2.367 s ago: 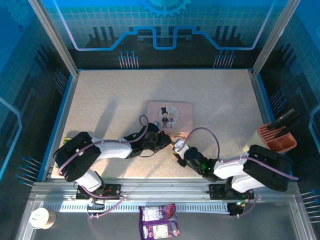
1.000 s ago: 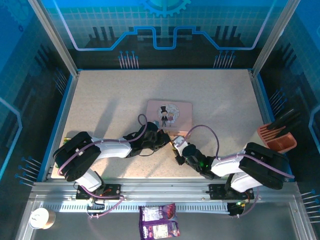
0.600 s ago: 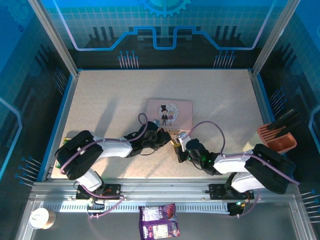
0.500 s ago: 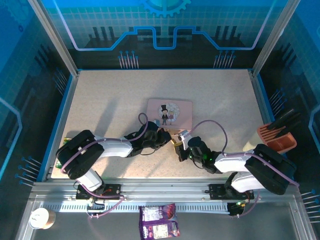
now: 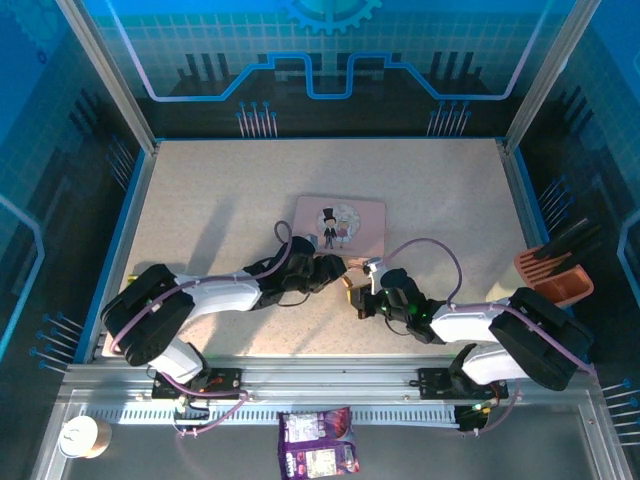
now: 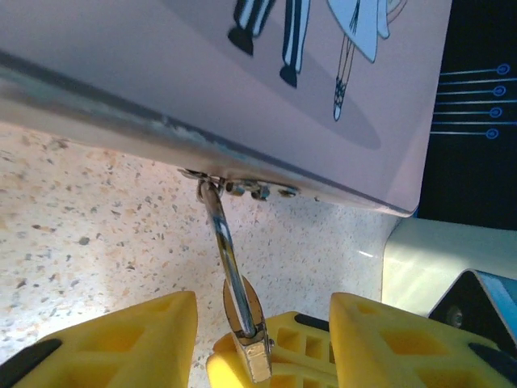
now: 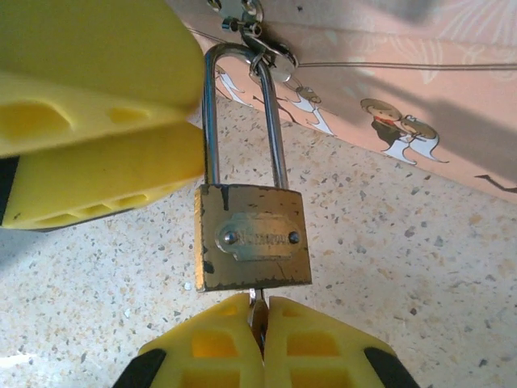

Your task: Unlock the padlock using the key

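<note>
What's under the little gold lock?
A sliver of the key, pinched by the right gripper. Its yellow fingers cover the rest; whether the tip is inside the padlock is hidden.

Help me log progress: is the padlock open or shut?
Shut: both shackle legs of the padlock sit in its brass body, with the shackle looped through the hasp of the tin.
</note>
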{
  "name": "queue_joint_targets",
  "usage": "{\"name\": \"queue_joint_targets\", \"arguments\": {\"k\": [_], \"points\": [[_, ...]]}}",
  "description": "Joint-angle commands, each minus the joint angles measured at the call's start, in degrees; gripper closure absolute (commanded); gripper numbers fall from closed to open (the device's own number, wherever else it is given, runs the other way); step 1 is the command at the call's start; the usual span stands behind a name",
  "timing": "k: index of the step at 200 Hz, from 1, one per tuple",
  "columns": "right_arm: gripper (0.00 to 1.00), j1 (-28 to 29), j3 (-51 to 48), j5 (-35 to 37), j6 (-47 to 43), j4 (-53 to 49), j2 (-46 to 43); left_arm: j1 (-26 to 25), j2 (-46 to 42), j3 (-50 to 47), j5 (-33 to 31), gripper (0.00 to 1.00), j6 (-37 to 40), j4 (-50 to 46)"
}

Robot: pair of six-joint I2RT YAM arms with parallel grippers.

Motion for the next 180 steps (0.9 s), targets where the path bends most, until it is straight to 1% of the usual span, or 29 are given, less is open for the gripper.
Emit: {"name": "queue_joint_targets", "arguments": {"k": [1, 21, 37, 64, 90, 123, 180], "points": [[1.00, -1.32, -0.10, 0.39, 4.59, 0.90, 0.64, 0.56, -2.24, 0.36, -1.62, 0.47, 2.20, -5.04], [1.00, -1.24, -0.24, -0.15, 5.29, 0.98, 0.65, 0.62, -2.75, 1.15, -3.00, 0.44, 3.14, -8.16], [1.00, -1.32, -0.16, -0.44, 5.83, 1.28, 1.14, 0.54, -2.38, 2.14, -2.93, 0.44, 3.49, -9.19], [1.00, -1.20, -0.24, -1.49, 7.78, 3.10, 2.50, 0.03, -0.51, 3.60, -1.54, 0.41, 3.31, -9.32], [1.00, -1.12, -0.31, -3.20, 10.40, 6.50, 4.83, -1.18, 1.42, 4.72, -0.69, 0.40, 3.06, -8.47], [1.00, -0.96, -0.85, -3.95, 12.64, 10.86, 8.17, -2.09, 3.37, 5.44, -0.42, 0.43, 2.36, -7.85], [1.00, -1.04, -3.05, -3.43, 16.33, 19.23, 11.68, -2.21, 5.88, 6.31, -0.03, 0.51, 1.52, -8.88]]}}
